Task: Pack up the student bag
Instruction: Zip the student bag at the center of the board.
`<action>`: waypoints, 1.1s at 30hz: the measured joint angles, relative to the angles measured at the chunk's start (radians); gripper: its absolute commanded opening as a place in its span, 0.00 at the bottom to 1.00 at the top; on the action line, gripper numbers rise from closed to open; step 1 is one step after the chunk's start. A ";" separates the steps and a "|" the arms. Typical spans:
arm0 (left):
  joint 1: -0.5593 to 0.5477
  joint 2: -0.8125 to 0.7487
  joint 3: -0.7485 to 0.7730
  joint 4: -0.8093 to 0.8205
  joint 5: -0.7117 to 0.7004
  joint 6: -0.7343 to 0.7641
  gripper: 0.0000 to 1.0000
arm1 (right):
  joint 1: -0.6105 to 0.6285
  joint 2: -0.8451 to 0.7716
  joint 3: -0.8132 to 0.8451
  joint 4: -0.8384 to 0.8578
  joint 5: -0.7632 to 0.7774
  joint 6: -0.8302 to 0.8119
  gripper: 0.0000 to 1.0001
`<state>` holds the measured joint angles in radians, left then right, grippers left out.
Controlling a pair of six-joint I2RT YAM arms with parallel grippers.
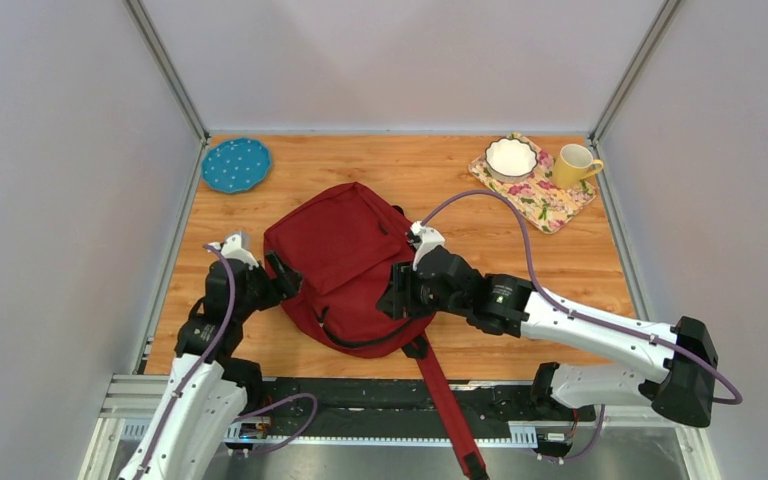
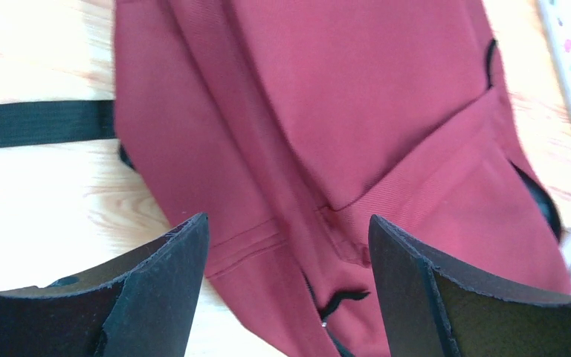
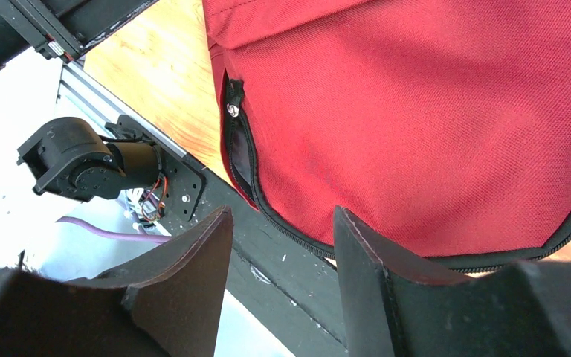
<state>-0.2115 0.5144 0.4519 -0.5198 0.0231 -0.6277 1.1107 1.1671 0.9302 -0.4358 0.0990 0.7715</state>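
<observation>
The dark red student bag (image 1: 345, 260) lies flat in the middle of the wooden table, with a black zipper along its near edge. My left gripper (image 1: 285, 275) is open at the bag's left edge. In the left wrist view its jaws (image 2: 288, 230) stand wide apart over the bag (image 2: 342, 111), with a black zipper pull (image 2: 334, 301) between them. My right gripper (image 1: 392, 298) is open at the bag's near right edge. In the right wrist view (image 3: 282, 223) it holds nothing; the bag (image 3: 431, 126) shows a zipper slider (image 3: 232, 108) above a short open stretch of zipper.
A blue plate (image 1: 235, 165) sits at the back left. A floral mat (image 1: 550, 205) at the back right carries a white bowl (image 1: 511, 157) and a yellow mug (image 1: 576, 165). A red strap (image 1: 450, 400) hangs over the table's near edge across the black rail.
</observation>
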 measured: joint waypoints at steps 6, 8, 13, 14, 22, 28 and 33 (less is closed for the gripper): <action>0.050 -0.044 -0.104 0.067 0.186 -0.044 0.81 | 0.008 -0.012 0.000 0.005 -0.002 0.007 0.55; 0.050 -0.076 -0.158 0.060 0.216 -0.063 0.81 | 0.014 -0.012 0.000 0.008 -0.005 0.010 0.55; 0.050 -0.148 -0.177 -0.004 0.220 -0.077 0.81 | 0.023 0.005 0.004 0.011 -0.011 0.010 0.55; 0.050 -0.164 -0.177 -0.013 0.219 -0.077 0.81 | 0.024 0.013 0.008 0.014 -0.013 0.010 0.55; 0.050 -0.142 -0.245 0.010 0.240 -0.085 0.79 | 0.051 0.111 0.064 0.046 -0.044 0.010 0.55; 0.051 -0.137 -0.271 0.047 0.249 -0.092 0.77 | 0.060 0.205 0.093 0.125 -0.104 0.029 0.53; 0.051 -0.140 -0.310 0.092 0.257 -0.103 0.62 | 0.065 0.299 0.111 0.164 -0.138 0.045 0.53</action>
<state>-0.1608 0.3748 0.1421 -0.4274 0.2806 -0.7311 1.1759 1.4662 1.0412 -0.2722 -0.0391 0.8169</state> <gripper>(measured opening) 0.716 0.530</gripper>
